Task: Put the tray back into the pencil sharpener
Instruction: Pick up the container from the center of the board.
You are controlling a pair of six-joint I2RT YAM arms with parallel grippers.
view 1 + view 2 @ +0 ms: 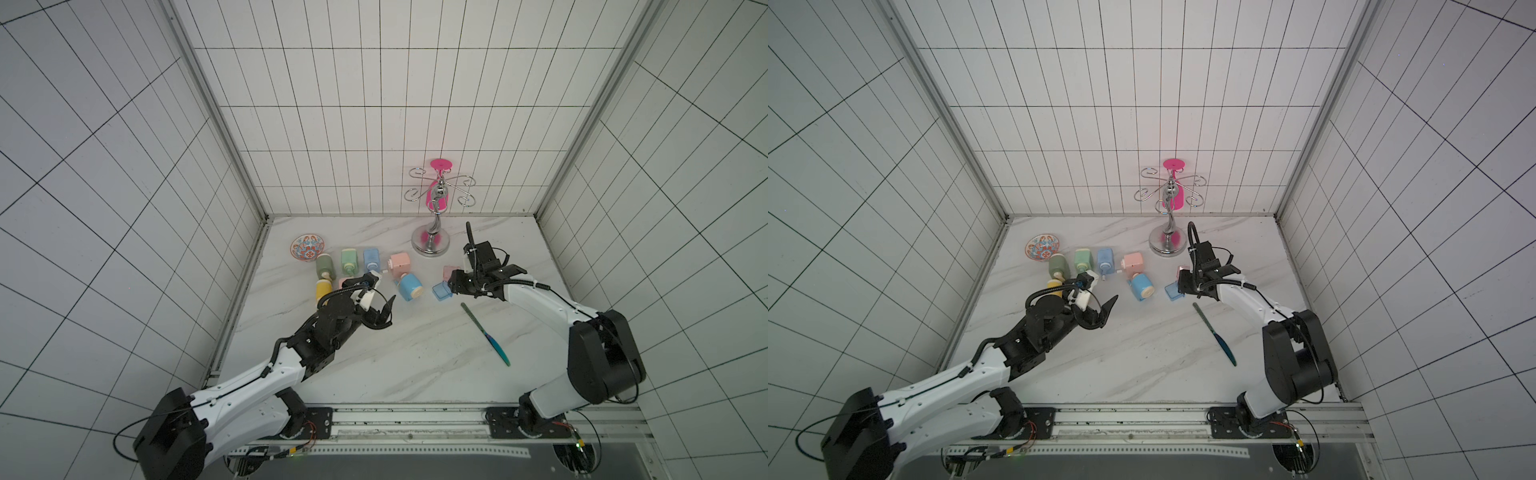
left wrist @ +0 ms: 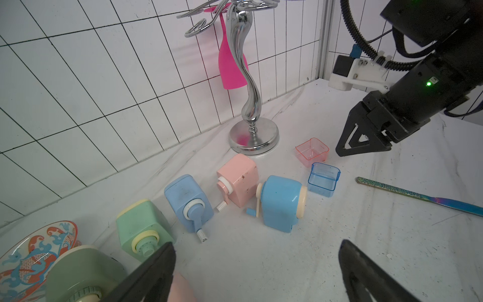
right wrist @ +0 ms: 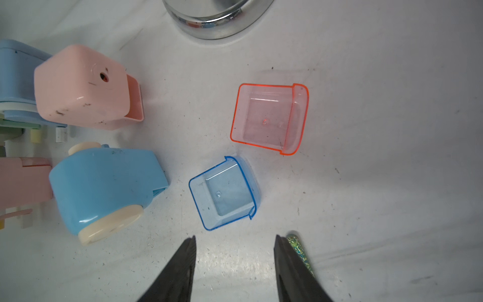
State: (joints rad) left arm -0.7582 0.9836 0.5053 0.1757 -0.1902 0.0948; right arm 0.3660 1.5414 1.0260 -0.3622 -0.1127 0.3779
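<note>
- Hovering low over the white marble tabletop (image 1: 374,353), the right gripper (image 3: 235,239) has its jaws parted with nothing between them, just beside the blue tray (image 3: 224,193).
- The blue tray, a clear plastic box, sits open side up on the tabletop, between the rounded blue sharpener (image 3: 104,183) and a slim glittery tool (image 1: 484,332).
- Its lipped wall is turned away from the rounded blue sharpener. Its plain end faces that sharpener's open slot, with a strip of bare tabletop between them.
- The tray is nearly square, so its long axis cannot be told.
- A pink tray (image 3: 269,117) sits near the blue one without touching it, also open side up. Its lipped wall is turned away from the pink sharpener (image 3: 78,83), whose slot also stands open.
- The glittery tool lies diagonally, and its tip shows just beside one right finger (image 3: 287,277).
- Behind the trays stands a chrome glass rack (image 1: 431,245) with a pink wine glass (image 1: 436,195) hanging upside down.
- Further to the robot's left lie a boxy blue sharpener (image 1: 371,259), a light green sharpener (image 1: 349,259), a dark green sharpener (image 1: 324,266), a yellow sharpener (image 1: 323,289) and a patterned bowl (image 1: 307,248).
- The left gripper (image 1: 388,311) hangs wide open and empty near the rounded blue sharpener, well apart from both trays.
</note>
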